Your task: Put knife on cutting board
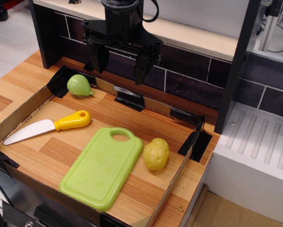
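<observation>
- You only get the lower end of the arm: it enters from the top edge of the frame, and everything above the black wrist housing is cut off.
- The front wall of the cardboard tray (23, 111) runs out of view at the lower left, and a dark piece of hardware crowds that corner, too cropped for you to identify.
- At the right, a white ribbed block (254, 156) is cut by the frame edge.
- The gripper (119, 66) hangs in the upper middle of the picture, above the back of the tray, pointing straight down. Its two dark fingers (98, 57) stand apart with clear space between them, holding nothing.
- The knife (49, 127) lies flat on the wooden floor at the left of the tray, white blade toward the lower left, yellow handle toward the upper right. It sits to the left of the cutting board (101, 168), near it but not touching, and well below and left of the gripper.
- The cutting board lies flat in the lower middle, its handle hole at the upper end, with nothing resting on it.
- A yellow potato (156, 153) sits just beside the board's right edge; you cannot tell whether they touch.
- A green pear (79, 85) rests in the upper left corner of the tray, close to the back wall.
</observation>
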